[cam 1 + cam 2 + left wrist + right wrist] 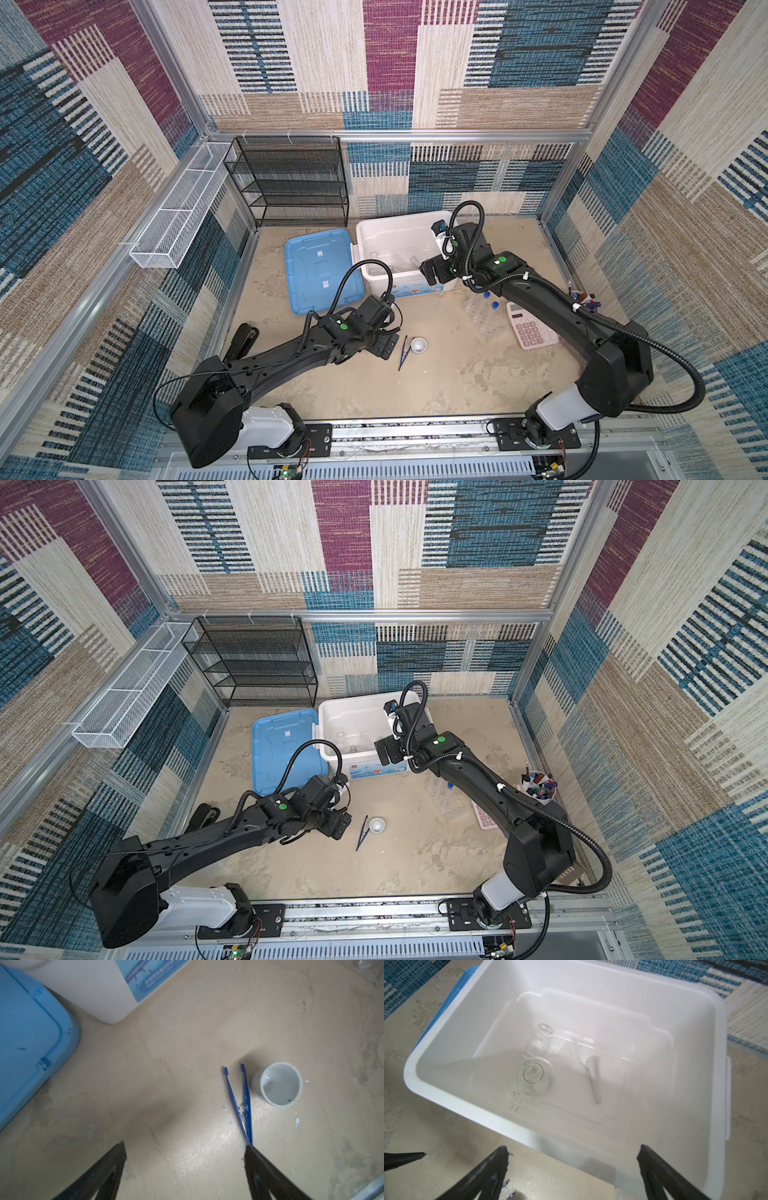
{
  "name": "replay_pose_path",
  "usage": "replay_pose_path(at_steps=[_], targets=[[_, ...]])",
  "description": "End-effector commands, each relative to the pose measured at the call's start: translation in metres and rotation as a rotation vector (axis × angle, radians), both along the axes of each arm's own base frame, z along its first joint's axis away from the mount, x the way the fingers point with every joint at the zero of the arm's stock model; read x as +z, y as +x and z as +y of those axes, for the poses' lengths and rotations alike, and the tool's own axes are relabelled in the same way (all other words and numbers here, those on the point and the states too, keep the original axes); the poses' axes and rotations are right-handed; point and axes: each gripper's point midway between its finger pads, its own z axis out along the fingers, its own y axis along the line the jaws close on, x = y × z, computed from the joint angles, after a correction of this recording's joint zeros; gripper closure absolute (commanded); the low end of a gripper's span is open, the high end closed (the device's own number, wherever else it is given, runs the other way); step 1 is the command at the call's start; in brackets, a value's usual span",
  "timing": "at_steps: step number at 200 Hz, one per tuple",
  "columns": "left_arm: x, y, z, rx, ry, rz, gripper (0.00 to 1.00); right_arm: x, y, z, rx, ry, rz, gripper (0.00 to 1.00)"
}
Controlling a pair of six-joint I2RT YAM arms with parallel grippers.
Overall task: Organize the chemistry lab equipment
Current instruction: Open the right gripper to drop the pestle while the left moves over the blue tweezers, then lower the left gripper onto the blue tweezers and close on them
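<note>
One dark blue tweezers (246, 1095), arms splayed, beside small white mortar (278, 1084)

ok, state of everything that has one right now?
white bin, open, lid off
blue lid, flat beside bin
left claw, open, empty
right claw, open, empty
tweezers, lying flat, tips apart
mortar, upright on table
flask, upright in bin
pestle, lying in bin
test tubes, capped

Both top views: bright, even overhead light, sharp; straight lines bow at 9 and 3 o'clock edges. Left wrist: dimmer, glare on table (207, 1142) beside tweezers (246, 1105). Right wrist: white bin (623, 987) overexposed, contents hazy, foreground blurred.
</note>
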Motion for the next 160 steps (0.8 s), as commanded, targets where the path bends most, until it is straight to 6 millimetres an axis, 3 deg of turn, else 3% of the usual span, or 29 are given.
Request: replay_pose_path(at_steps=[1, 52, 98, 160], targets=[[-0.012, -0.016, -0.009, 0.006, -0.017, 0.065, 0.11, 0.003, -0.006, -0.009, -0.066, 0.039, -0.007, 0.01], [-0.03, -0.033, -0.034, 0.002, -0.008, 0.124, 0.19, 0.004, -0.008, -0.014, -0.098, 0.049, -0.012, 0.01], [-0.042, -0.034, -0.053, -0.016, 0.017, 0.148, 0.29, 0.008, -0.004, -0.015, -0.11, 0.048, -0.035, 0.01], [-0.066, -0.033, -0.051, 0.01, 0.09, 0.186, 0.49, 0.011, -0.003, -0.02, -0.122, 0.028, -0.057, 0.0]])
